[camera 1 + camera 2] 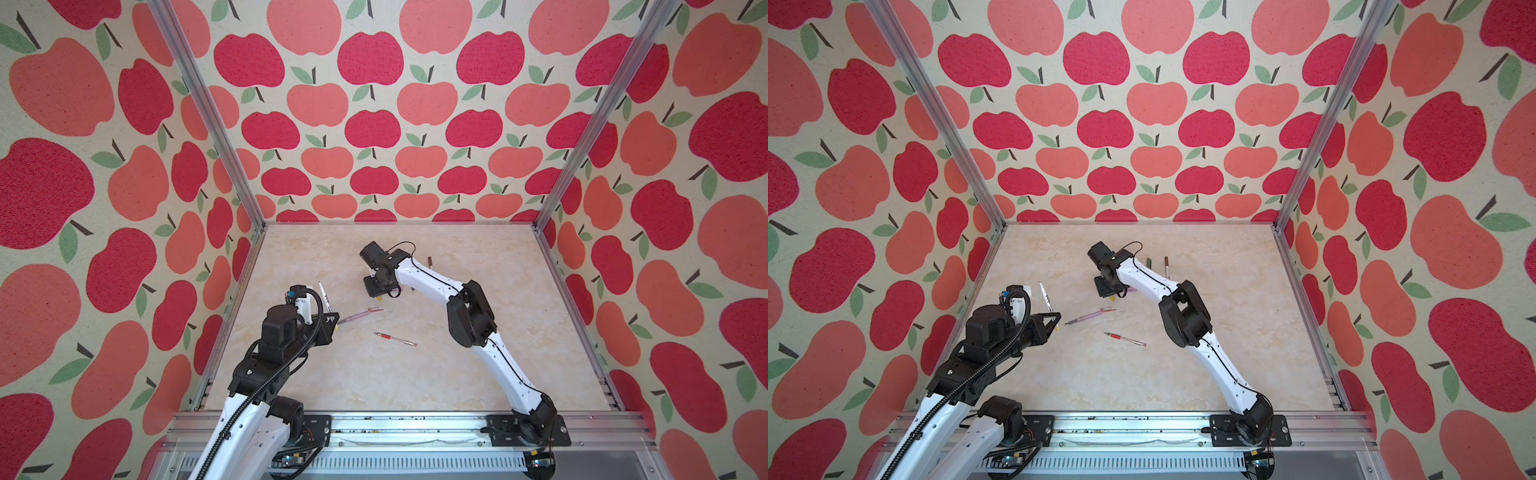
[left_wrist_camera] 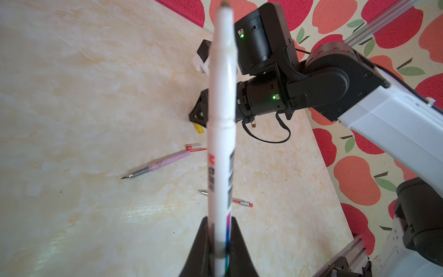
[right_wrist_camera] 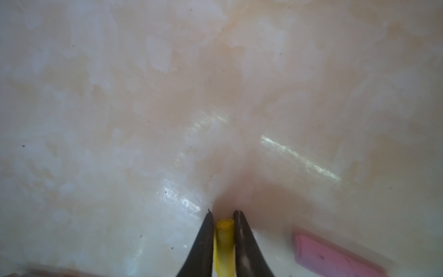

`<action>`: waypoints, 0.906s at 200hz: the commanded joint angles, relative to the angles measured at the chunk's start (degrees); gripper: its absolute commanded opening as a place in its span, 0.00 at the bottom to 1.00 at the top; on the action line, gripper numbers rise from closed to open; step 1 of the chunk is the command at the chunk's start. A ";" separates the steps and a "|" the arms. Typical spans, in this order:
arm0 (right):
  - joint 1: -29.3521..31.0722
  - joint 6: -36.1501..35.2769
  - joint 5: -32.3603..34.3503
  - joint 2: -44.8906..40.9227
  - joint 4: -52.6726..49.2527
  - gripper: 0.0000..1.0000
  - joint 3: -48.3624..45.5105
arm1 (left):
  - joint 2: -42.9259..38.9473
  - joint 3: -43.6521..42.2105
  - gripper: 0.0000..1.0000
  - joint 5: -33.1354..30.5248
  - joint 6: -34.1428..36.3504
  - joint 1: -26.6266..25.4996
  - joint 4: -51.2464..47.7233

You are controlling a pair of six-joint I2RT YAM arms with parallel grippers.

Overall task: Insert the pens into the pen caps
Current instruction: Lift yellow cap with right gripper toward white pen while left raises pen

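Right end effector [image 3: 223, 212] around yellow cap [image 3: 224, 236].

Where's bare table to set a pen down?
Free: near strip between red pen and front rail; right side between right arm and right wall; far left corner beyond the left gripper and its white pen. Crowded: the middle, with pink pen, red cap and right gripper on the yellow cap.

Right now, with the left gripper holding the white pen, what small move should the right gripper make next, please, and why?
Probably lift the yellow cap straight off the table: the right gripper has its fingers closed on both its sides at the surface, while the left gripper holds the white pen raised with its tip free.
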 commanded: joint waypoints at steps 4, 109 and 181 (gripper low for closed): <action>-0.12 1.60 -2.04 -2.95 -1.76 0.18 -2.06 | 0.84 0.33 0.00 2.13 0.01 0.29 2.76; -1.96 3.38 -2.13 -15.29 4.08 0.15 -13.39 | 6.74 -0.29 0.00 6.63 0.09 -1.90 7.55; -5.11 8.68 -3.30 -31.99 14.36 0.16 -33.91 | 16.05 0.60 0.00 10.66 2.92 -11.01 13.26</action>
